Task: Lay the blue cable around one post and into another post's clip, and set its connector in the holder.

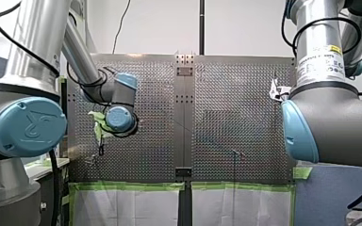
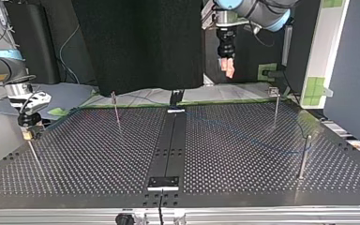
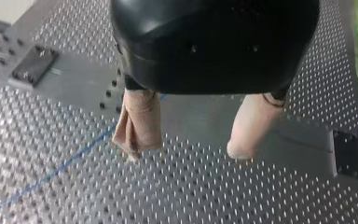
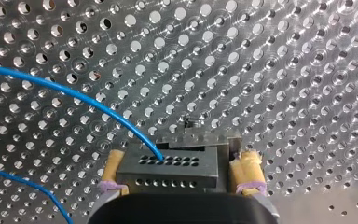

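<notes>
Cable [image 4: 81, 99], thin, glossy and blue, curves over the shiny perforated table [image 4: 284, 70] into the holed face of the connector [image 4: 168, 169], a dark grey block with rows of small round holes. My right gripper [image 4: 180, 158] clamps that block between yellowish pads, low by the table edge at the top view's left. My left gripper [image 3: 186, 150] hangs high above the table, its beige wrapped pads [image 3: 137, 121] spread apart and holding nothing. Thin metal posts [image 2: 303, 157] stand upright.

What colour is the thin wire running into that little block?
The cable is blue, clearest in the right wrist view.
</notes>
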You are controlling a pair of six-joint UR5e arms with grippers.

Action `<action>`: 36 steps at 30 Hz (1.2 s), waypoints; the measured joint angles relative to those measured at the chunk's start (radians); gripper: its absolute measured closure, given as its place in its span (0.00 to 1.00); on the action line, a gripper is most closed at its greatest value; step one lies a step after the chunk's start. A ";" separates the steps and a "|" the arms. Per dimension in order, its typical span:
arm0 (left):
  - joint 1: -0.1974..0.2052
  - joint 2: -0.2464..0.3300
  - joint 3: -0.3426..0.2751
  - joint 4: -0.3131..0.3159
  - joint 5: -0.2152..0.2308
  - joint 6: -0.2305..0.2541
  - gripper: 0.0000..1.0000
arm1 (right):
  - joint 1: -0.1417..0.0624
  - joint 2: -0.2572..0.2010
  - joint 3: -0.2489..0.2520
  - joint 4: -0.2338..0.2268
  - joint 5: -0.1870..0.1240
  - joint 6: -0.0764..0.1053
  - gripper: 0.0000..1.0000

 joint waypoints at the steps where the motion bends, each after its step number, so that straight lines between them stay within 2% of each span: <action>1: -0.007 0.000 0.000 0.006 0.005 0.007 0.00 | 0.000 0.000 0.000 0.000 0.000 0.000 0.00; 16: -0.135 0.000 0.000 0.129 0.129 0.133 0.00 | 0.000 0.000 0.000 0.000 0.000 0.000 0.00; 20: -0.170 0.000 0.000 0.134 0.165 0.141 0.00 | 0.000 0.000 0.000 0.000 0.000 0.000 0.00; 24: -0.205 0.000 0.000 0.112 0.193 0.133 0.00 | 0.000 0.000 0.000 0.000 0.000 0.000 0.00; 27: -0.229 -0.001 -0.003 0.090 0.188 0.131 0.00 | 0.000 0.000 0.000 0.000 0.000 0.000 0.00; 31: -0.266 -0.001 -0.014 0.064 0.157 0.126 0.00 | 0.000 0.000 0.000 0.000 0.000 0.000 0.00; 36: -0.307 -0.010 -0.019 0.086 0.117 0.122 0.00 | 0.000 0.000 0.000 0.000 0.000 0.000 0.00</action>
